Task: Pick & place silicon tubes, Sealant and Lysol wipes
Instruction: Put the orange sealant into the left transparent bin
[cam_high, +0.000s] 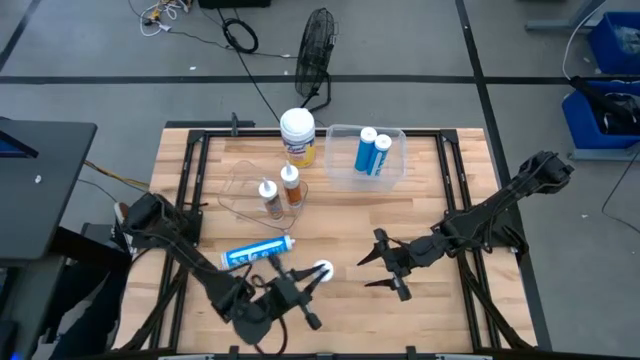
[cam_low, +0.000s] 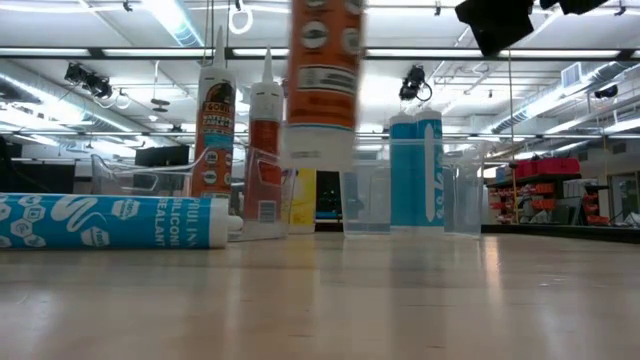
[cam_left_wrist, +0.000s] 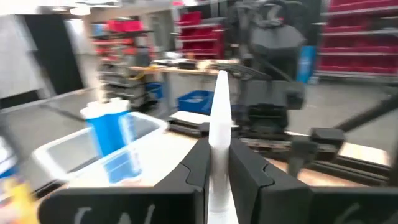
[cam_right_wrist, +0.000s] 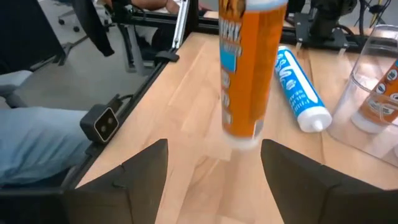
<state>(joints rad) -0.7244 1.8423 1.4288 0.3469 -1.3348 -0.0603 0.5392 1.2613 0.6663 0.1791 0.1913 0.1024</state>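
Left gripper (cam_high: 318, 272) jaws clamp the orange cartridge (cam_right_wrist: 249, 68) aloft; right gripper (cam_high: 382, 262) jaws open.

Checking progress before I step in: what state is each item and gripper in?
Held orange cartridge: upright in the air, gripped by nozzle.
Left gripper: shut on that cartridge.
Right gripper: open, empty.
Blue sealant cartridge: lying on its side.
Two orange cartridges: upright in clear container.
Two blue tubes: upright in clear bin.
Lysol wipes: upright, lid on.
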